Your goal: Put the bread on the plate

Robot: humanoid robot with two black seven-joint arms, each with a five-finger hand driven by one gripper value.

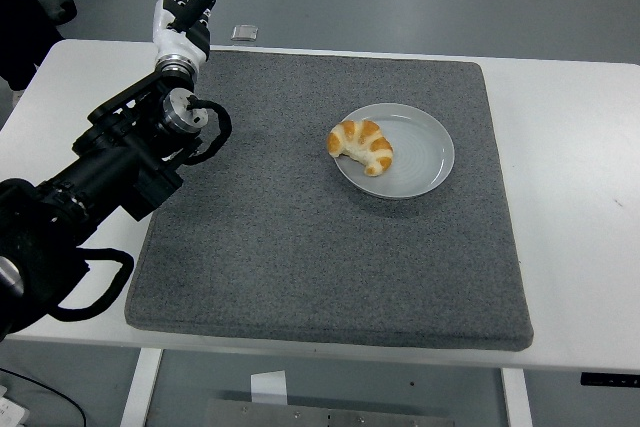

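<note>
Your golden, striped crescent bread [362, 146] sits on the round grey plate [425, 157], right of centre, so placing looks done. Left hand [185, 9], upper left, fingers released, grasping nothing; next, simply rest it.

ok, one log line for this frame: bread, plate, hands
bread: on plate, left part | plate: on grey mat | left hand: open, raised at mat's far-left corner, holds nothing | right hand: not in view

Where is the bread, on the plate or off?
On: the bread lies on the left part of the plate.
</note>
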